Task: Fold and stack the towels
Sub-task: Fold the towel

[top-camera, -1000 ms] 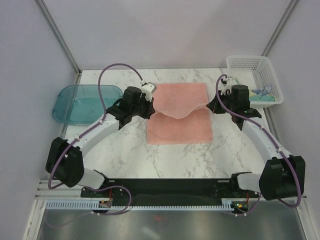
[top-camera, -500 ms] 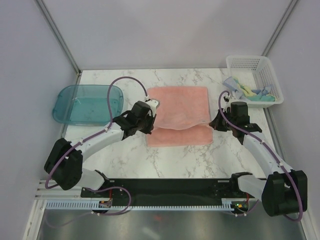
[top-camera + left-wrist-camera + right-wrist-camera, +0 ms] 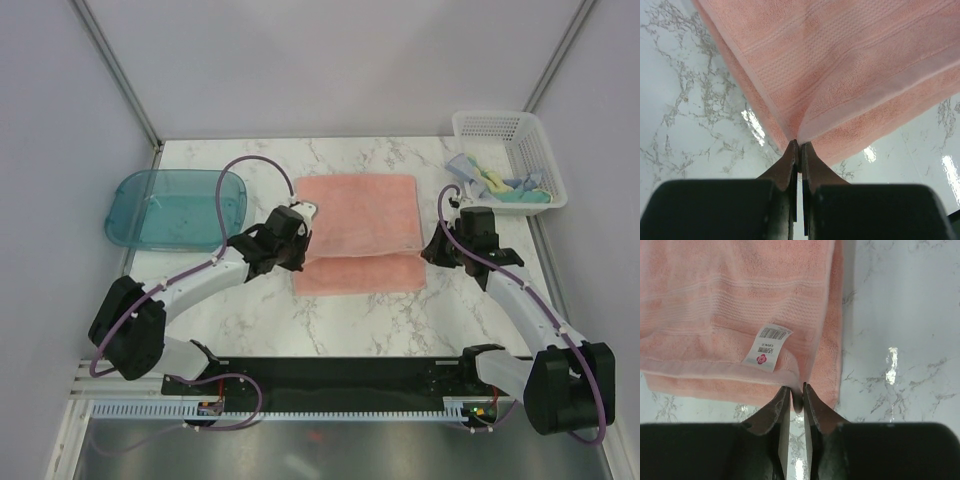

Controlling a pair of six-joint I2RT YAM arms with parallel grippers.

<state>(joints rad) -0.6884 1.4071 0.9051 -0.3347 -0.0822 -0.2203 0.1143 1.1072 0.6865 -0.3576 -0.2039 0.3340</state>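
Hidden, overhead: both grippers' tips were covered by their own wrist bodies, so I read grip state from the wrist cams only.
Cut off: each wrist cam cropped the salmon-pink terry towel [image 3: 358, 215] at the frame edges; I never saw it whole there.
Hard to read: the pale blue, yellow and teal cloths [image 3: 500, 185] were bunched in the white mesh plastic basket [image 3: 492, 125] at far right. I couldn't separate them into single pieces.
Tag: small white printed label [image 3: 767, 345] sat on the towel's upper layer, text too small for me to read.
Towel pos.: mid grey-veined white marble table [image 3: 380, 320], lying in two layers, upper layer stopping short of the near edge of the lower one.
Left gripper [image 3: 799, 145]: fingers pressed together on the near-left corner of the upper layer.
Right gripper [image 3: 796, 389]: thin slit between fingers, near-right towel corner in the slit. I couldn't tell if it was pinched or loose.
Towel vs. tools: it lay between the two grippers.
Translucent teal plastic tray [image 3: 170, 215]: far left, well apart from the towel.
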